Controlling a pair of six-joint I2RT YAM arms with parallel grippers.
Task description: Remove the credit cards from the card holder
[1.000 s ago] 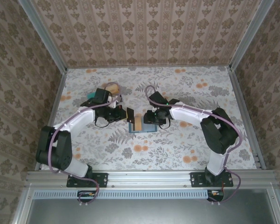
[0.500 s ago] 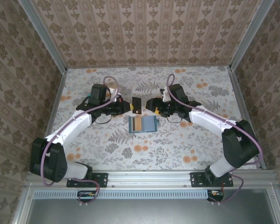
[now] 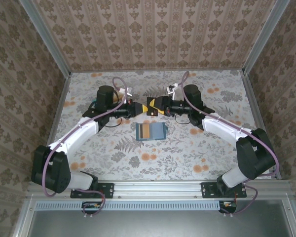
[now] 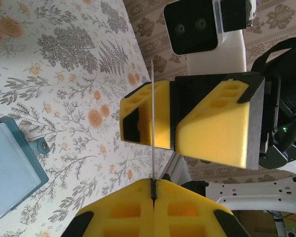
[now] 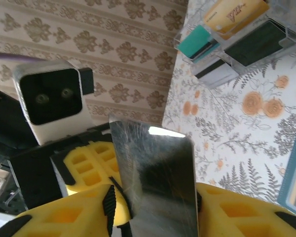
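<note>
Where the flowered counter [image 3: 202, 148] runs under the rig, left arm [image 3: 84, 129] and right arm [image 3: 222, 127] reach in over its middle and meet nose to nose, up off the surface.

Clear tray [image 5: 290, 45] sits on the counter in the right wrist view. A teal card [image 5: 195, 42], a gold card [image 5: 234, 14] and a dark card [image 5: 259, 42] lie in it.

Card holder [image 3: 159, 131] lies open and flat on the counter, nearer the bases than the meeting point. A tan card [image 3: 144, 131] shows on its left half.

Left end effector [image 4: 153, 192] is clenched on one end of the grey card [image 5: 155, 168], which is edge-on to its own camera.

Right end effector [image 4: 172, 126]: fingers stand either side of the same card's other end. They are not clamped on it.

Grey card is up in the air between the two, well apart from the holder.
</note>
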